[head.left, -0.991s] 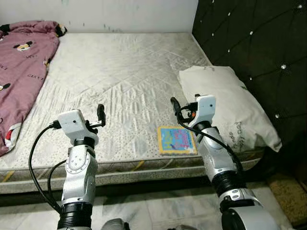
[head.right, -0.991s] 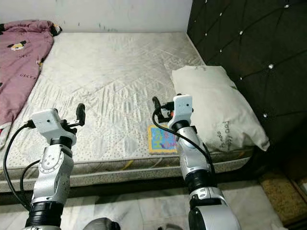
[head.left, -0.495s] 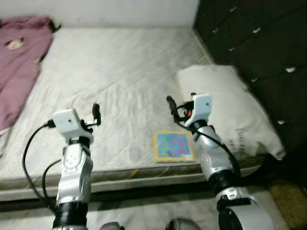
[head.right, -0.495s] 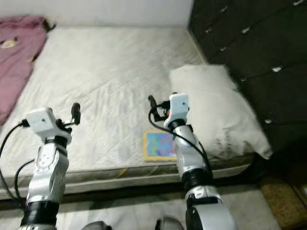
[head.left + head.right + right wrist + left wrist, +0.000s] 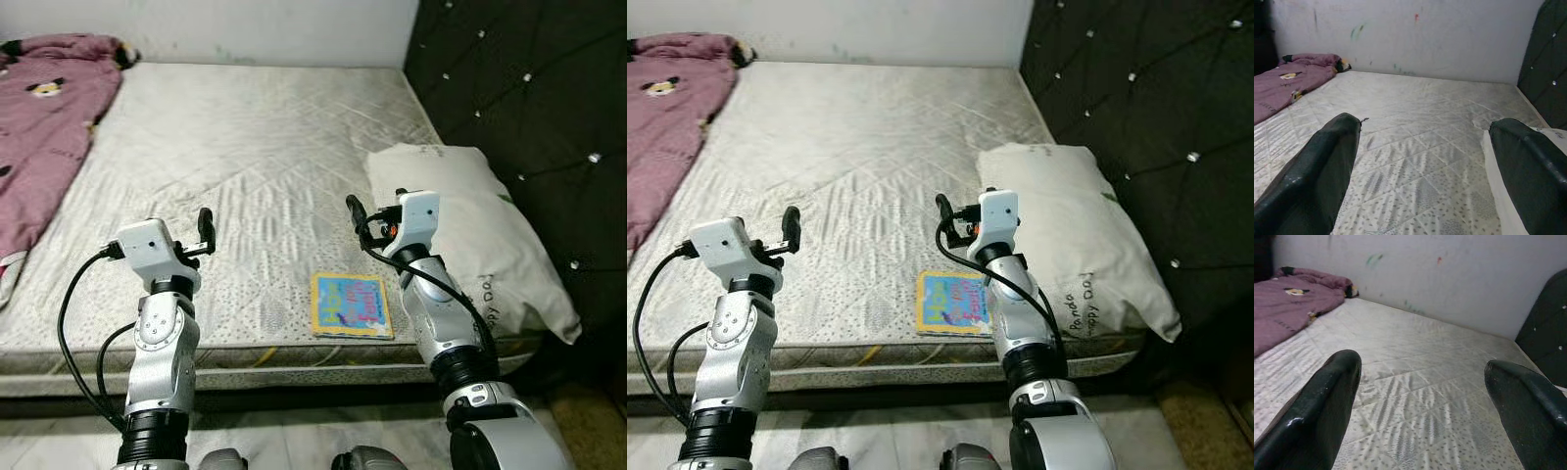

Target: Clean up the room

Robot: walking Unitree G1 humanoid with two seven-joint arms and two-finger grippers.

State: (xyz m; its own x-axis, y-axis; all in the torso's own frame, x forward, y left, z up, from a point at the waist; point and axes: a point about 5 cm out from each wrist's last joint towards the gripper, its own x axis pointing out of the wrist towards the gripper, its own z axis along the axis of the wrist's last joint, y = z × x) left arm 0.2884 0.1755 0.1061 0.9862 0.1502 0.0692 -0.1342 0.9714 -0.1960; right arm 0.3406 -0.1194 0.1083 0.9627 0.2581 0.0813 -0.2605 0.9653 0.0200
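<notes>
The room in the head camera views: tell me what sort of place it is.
Most likely a bedroom: a bare quilted mattress, a white pillow against a dark tufted headboard, and a pink blanket lying on the bed.

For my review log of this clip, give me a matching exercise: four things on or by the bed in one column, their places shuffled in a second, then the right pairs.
Things:
1. book
2. pillow
3. purple blanket
4. headboard

Places:
A. robot's far left, on the mattress
B. near edge of the mattress, between the arms
C. upright along the robot's right side of the bed
D. on the mattress, against the dark tufted panel

Pairs: 1-B, 2-D, 3-A, 4-C
</notes>
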